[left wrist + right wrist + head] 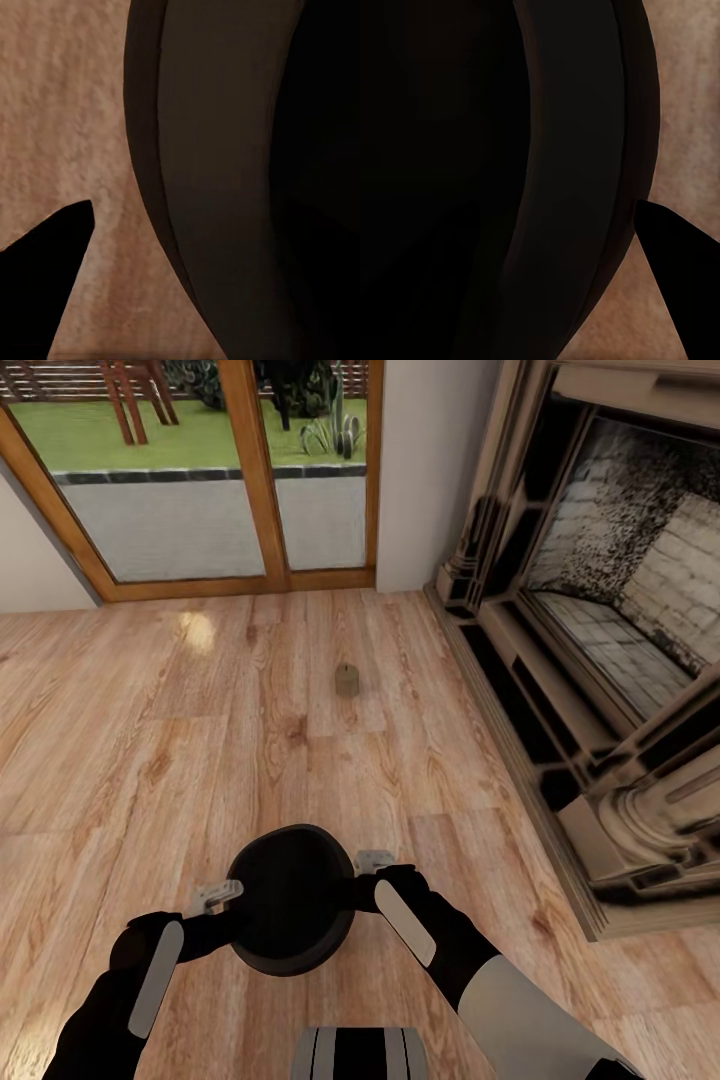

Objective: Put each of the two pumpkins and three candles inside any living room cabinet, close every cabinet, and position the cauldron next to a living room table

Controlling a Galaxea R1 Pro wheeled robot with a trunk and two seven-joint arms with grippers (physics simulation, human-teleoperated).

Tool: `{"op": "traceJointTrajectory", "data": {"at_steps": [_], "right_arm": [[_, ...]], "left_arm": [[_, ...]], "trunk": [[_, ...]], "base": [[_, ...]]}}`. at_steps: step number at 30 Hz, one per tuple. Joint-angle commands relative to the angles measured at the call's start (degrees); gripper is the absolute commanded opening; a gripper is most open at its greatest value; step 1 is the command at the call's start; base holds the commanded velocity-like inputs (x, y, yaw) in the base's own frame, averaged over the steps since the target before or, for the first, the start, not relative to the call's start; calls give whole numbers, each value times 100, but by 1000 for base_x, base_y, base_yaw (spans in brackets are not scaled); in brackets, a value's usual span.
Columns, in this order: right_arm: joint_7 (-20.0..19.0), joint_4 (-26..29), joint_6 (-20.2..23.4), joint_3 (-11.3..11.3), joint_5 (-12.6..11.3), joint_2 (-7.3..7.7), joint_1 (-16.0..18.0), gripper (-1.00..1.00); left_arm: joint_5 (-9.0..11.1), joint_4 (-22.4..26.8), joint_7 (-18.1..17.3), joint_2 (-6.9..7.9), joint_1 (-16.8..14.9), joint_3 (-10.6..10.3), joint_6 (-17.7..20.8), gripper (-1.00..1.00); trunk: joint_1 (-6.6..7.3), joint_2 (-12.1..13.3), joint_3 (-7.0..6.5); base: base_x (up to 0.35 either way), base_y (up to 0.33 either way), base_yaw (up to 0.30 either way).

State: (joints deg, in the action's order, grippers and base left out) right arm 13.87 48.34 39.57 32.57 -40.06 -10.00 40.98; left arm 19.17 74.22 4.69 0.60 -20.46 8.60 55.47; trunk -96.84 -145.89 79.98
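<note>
Both arms flank the black cauldron (291, 897), left gripper (219, 895) and right gripper (374, 860) pressed to its rim, jaw widths unclear, one candle (346, 680) still uncollected on the floor (150, 740) near the fireplace (600, 660).

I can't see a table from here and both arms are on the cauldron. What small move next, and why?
Probably keep both grips and turn the base slowly to look for a table. The cauldron sits between the left gripper and right gripper, above the wood floor. Ahead are a glass door, the fireplace and one candle on the floor.
</note>
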Motion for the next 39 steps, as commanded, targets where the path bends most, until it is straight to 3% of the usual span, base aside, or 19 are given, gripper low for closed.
{"op": "traceJointTrajectory", "data": {"at_steps": [1, 20, 35, 39], "right_arm": [[55, 8, -1, 13, -98, 0, 5, -100], [55, 3, -2, 13, -98, 0, 3, -100], [55, 8, -1, 13, -98, 0, 6, -100], [55, 9, -6, 13, -98, 0, 6, -100]], "left_arm": [[60, 11, 49, 1, -2, 1, 22, -100], [62, 274, 48, -68, -2, 1, 44, -100], [68, 304, 49, -32, -2, 1, 51, -100], [69, 322, 51, -23, -2, 1, 51, -100]], "trunk": [[1, -2, 4], [1, -2, 4], [1, -2, 4], [12, 3, -85]], "base": [[0, 0, 0], [0, 0, 0], [0, 0, 0], [0, 0, 0]]}}
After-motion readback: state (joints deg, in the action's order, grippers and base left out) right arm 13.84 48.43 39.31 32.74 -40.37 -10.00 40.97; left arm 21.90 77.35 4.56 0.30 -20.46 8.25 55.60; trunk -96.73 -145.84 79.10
